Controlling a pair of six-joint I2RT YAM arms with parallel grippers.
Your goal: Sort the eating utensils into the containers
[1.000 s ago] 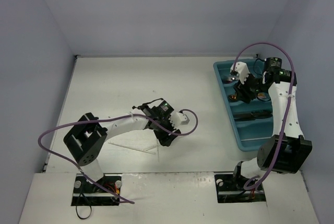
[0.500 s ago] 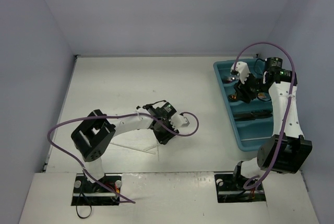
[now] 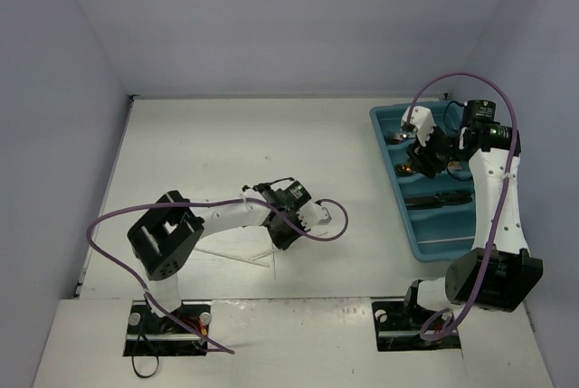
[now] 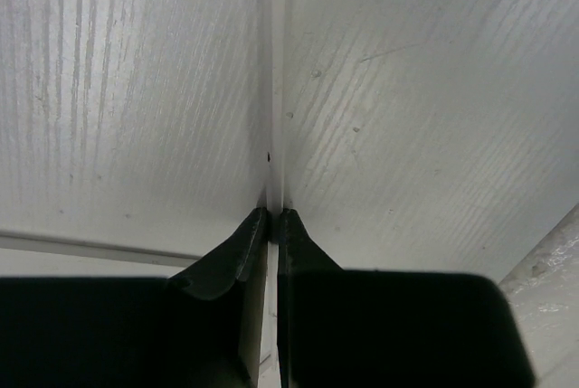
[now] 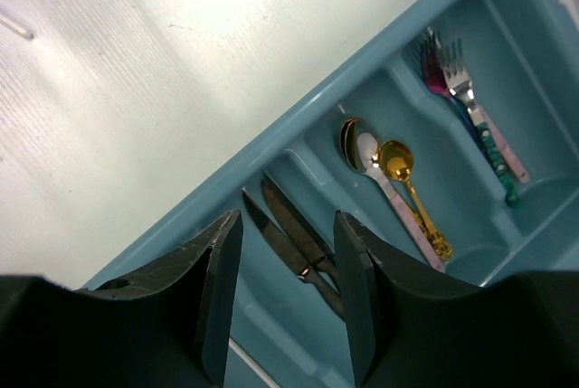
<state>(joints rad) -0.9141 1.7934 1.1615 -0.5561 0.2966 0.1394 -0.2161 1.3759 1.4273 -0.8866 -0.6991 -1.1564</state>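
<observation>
My left gripper is closed down to a slit, its two dark fingertips pinching a thin white stick that runs straight ahead from between them along the white table. The stick lies flat, so the grip is shallow. I judge that the lift must go straight up and slowly, with the wrist level, so the stick neither pivots nor slides out. A second white stick lies crosswise just beside my left fingertip; I must clear it without dragging it. The teal tray sits well apart, at the right edge of the table. My right gripper hangs above it, jaws about half apart and holding nothing. The knives, spoons and forks each fill their own compartment, so the stick should go into a different one.
</observation>
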